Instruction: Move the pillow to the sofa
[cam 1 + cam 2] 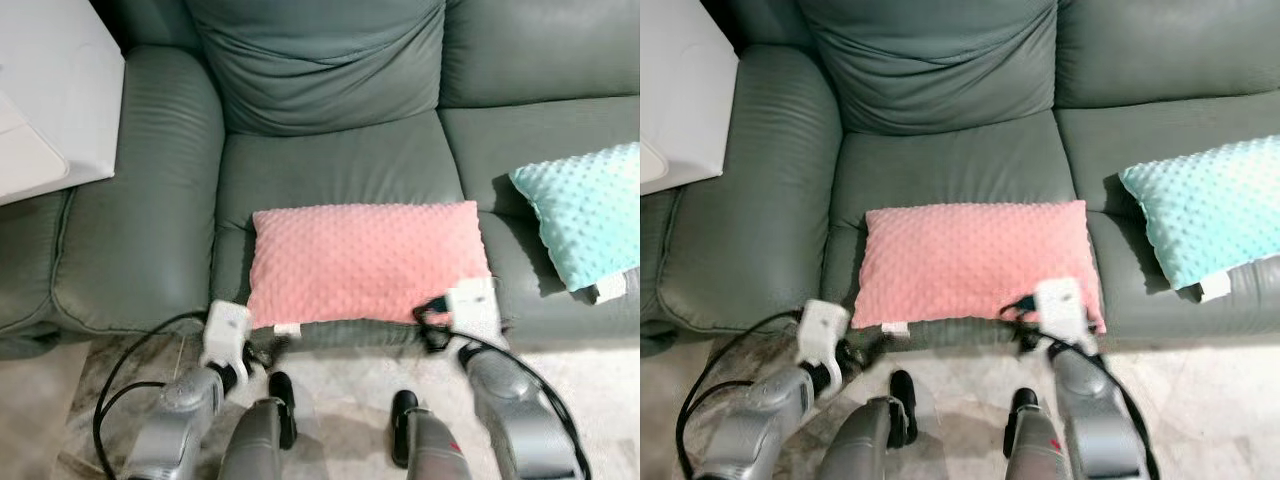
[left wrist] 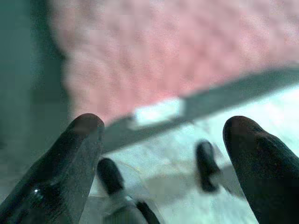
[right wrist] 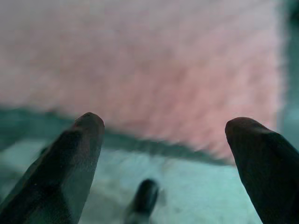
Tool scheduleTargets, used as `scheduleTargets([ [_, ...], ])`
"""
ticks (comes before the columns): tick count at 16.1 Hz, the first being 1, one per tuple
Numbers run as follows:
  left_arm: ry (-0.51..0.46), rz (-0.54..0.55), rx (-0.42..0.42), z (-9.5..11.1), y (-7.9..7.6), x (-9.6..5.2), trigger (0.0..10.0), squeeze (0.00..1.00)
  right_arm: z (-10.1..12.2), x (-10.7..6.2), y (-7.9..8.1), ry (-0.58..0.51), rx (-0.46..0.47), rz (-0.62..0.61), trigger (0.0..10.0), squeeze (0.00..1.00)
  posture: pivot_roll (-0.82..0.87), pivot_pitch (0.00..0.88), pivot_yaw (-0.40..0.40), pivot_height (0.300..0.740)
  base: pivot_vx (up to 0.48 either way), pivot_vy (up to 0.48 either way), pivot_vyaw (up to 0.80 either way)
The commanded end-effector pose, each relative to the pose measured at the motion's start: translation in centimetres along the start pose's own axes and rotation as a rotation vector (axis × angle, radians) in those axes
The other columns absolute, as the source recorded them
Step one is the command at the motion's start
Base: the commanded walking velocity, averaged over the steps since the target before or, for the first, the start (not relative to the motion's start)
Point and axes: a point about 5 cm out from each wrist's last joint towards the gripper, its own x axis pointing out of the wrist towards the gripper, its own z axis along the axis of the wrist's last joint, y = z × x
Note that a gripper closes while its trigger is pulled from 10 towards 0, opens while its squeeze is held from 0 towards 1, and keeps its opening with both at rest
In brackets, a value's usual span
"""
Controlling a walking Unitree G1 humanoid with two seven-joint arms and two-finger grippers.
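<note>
both pincers, left (image 2: 163, 140) and right (image 3: 163, 140), gape beside pink pillow (image 1: 365, 260) on sofa (image 1: 330, 160).

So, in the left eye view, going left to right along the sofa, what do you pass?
White table → sofa armrest → pink pillow → turquoise pillow.

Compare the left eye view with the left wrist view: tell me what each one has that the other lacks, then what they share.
Left eye alone: the grey-green leather sofa's back cushions, a dimpled mint-green pillow on the neighbouring seat, a white surface beside the armrest, and the right gripper at the pink pillow's near right corner.

Left wrist alone: a close look between the left gripper's two black fingers, spread apart with nothing between them.

Both: the dimpled pink rectangular pillow lying on the sofa seat, its white tag at the front edge, and the pale marbled floor.
</note>
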Motion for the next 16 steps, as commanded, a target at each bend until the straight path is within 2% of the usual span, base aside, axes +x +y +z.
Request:
scheduleTargets([
  [1, 0.069, -0.042, 0.007, -1.1, -0.5, -0.8, 10.0, 1.00, -1.7, -0.6, 0.8, 0.078, 0.007, 0.060, 10.0, 1.00, -0.01, 0.429, 0.091, 0.740, 0.000, 0.000, 0.00],
  [3, 0.120, -0.106, 0.019, -2.0, -1.5, -0.9, 10.0, 1.00, -3.5, -0.6, 1.1, 0.151, 0.019, 0.099, 10.0, 1.00, 0.00, 0.430, 0.087, 0.740, 0.000, 0.000, 0.00],
  [4, 0.191, -0.177, 0.041, -3.0, -2.6, -0.7, 10.0, 1.00, -3.9, -0.4, 1.3, 0.143, -0.116, 0.161, 10.0, 1.00, -0.01, 0.431, 0.083, 0.740, 0.000, 0.000, 0.00],
  [5, 0.211, -0.194, 0.049, -3.3, -2.9, -0.7, 10.0, 1.00, -3.9, -0.4, 1.5, 0.136, -0.147, 0.190, 10.0, 1.00, -0.01, 0.431, 0.083, 0.740, 0.000, 0.000, 0.00],
  [6, 0.217, -0.214, 0.111, -3.5, -3.7, -0.2, 10.0, 1.00, -4.6, -0.2, 1.5, 0.183, -0.121, 0.211, 10.0, 0.80, -0.02, 0.431, 0.077, 0.740, 0.000, 0.000, 0.00],
  [7, 0.210, -0.209, 0.117, -3.5, -3.9, 0.2, 10.0, 1.00, -5.0, -0.1, 1.4, 0.197, -0.117, 0.215, 10.0, 0.80, -0.02, 0.431, 0.076, 0.740, 0.000, 0.000, 0.00],
  [8, 0.175, -0.144, 0.110, -3.2, -3.8, 1.2, 10.0, 0.00, -5.5, 0.2, 1.1, 0.201, -0.119, 0.227, 10.0, 0.71, -0.02, 0.431, 0.070, 0.740, 0.000, 0.000, 0.00],
  [9, 0.161, -0.117, 0.106, -3.1, -3.7, 1.5, 10.0, 0.00, -5.6, 0.2, 1.0, 0.198, -0.125, 0.236, 10.0, 0.71, -0.02, 0.430, 0.066, 0.740, 0.000, 0.000, 0.00],
  [10, 0.151, -0.078, 0.108, -3.1, -3.5, 2.2, 10.0, 0.00, -6.3, 0.5, 0.3, 0.215, -0.122, 0.221, 10.0, 0.54, -0.03, 0.430, 0.062, 0.740, 0.000, 0.000, 0.00],
  [11, 0.149, -0.033, 0.068, -3.0, -3.2, 2.9, 10.0, 0.00, -7.2, 0.5, -0.4, 0.241, -0.111, 0.214, 10.0, 0.36, -0.03, 0.431, 0.060, 0.740, 0.000, 0.000, 0.00],
  [12, 0.156, -0.010, 0.045, -3.1, -2.9, 3.2, 10.0, 0.00, -7.5, 0.5, -0.6, 0.247, -0.115, 0.217, 10.0, 0.24, -0.04, 0.432, 0.059, 0.740, 0.000, 0.000, 0.00],
  [13, 0.157, -0.002, 0.041, -3.1, -2.9, 3.3, 10.0, 0.00, -7.7, 0.4, -0.7, 0.251, -0.113, 0.219, 10.0, 0.00, -0.03, 0.433, 0.057, 0.740, 0.000, 0.000, 0.00],
  [15, 0.168, 0.018, 0.039, -3.3, -2.8, 3.8, 10.0, 0.00, -9.1, 0.1, -1.5, 0.266, -0.110, 0.197, 10.0, 0.00, -0.02, 0.436, 0.058, 0.740, 0.000, 0.000, 0.00],
  [16, 0.168, 0.018, 0.039, -3.3, -2.8, 3.8, 10.0, 0.00, -9.1, 0.1, -1.5, 0.266, -0.110, 0.197, 10.0, 0.00, -0.02, 0.436, 0.058, 0.740, 0.000, 0.000, 0.00],
])
